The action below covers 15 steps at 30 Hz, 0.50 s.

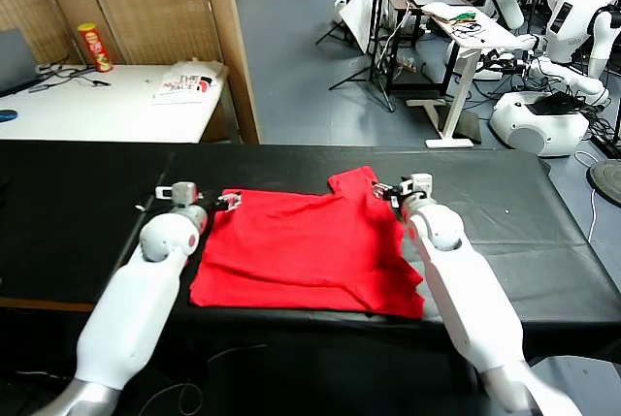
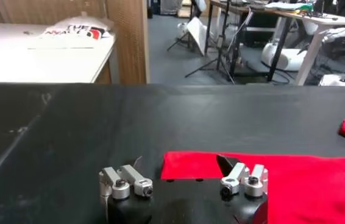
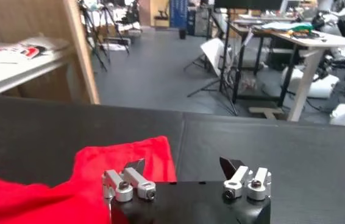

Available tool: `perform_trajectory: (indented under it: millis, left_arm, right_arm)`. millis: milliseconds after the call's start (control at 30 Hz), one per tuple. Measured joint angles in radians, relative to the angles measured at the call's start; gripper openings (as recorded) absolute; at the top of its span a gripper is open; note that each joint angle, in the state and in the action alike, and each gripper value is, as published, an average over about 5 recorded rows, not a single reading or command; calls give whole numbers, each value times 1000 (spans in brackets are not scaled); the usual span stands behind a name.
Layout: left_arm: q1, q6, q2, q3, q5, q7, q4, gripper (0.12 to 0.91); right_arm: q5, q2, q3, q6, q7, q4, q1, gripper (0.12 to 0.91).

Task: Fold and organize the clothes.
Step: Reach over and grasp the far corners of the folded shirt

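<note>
The clothes are one bright red T-shirt (image 1: 306, 251), lying mostly flat on the black table (image 1: 543, 212), with a sleeve sticking out toward the far edge on the right. My left gripper (image 1: 204, 198) stands open at the shirt's far left corner. In the left wrist view that gripper (image 2: 181, 165) straddles the corner of the red cloth (image 2: 282, 176), with nothing held. My right gripper (image 1: 398, 189) stands open beside the far right sleeve. In the right wrist view the gripper (image 3: 182, 165) has the red sleeve (image 3: 99, 167) by one finger and bare table by the other.
A white table (image 1: 107, 111) at the back left carries a crisps can (image 1: 94, 47) and a white printed garment (image 1: 189, 81). A wooden partition (image 1: 233, 48) stands behind the black table. Other robots (image 1: 572, 38) and desks fill the room beyond.
</note>
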<state>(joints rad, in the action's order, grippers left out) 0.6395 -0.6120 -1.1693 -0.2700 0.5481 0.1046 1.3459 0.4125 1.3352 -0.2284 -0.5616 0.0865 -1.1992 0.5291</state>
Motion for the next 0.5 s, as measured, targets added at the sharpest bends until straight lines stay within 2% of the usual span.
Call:
perform_trajectory:
  millis: [133, 233, 333, 500]
  left_arm:
    - [-20, -3, 0, 8, 0, -15, -37, 798]
    - [-28, -6, 2, 16, -5, -35, -56, 766]
    - [-32, -7, 0, 23, -12, -45, -69, 644]
    - [-34, -6, -2, 30, -22, -54, -81, 361]
  right_arm:
    - [12, 9, 4, -4, -1, 33, -14, 798]
    - [30, 14, 6, -14, -2, 51, -23, 787]
    - [49, 20, 4, -30, -1, 64, -29, 704]
    - [53, 27, 2, -41, -3, 67, -24, 432]
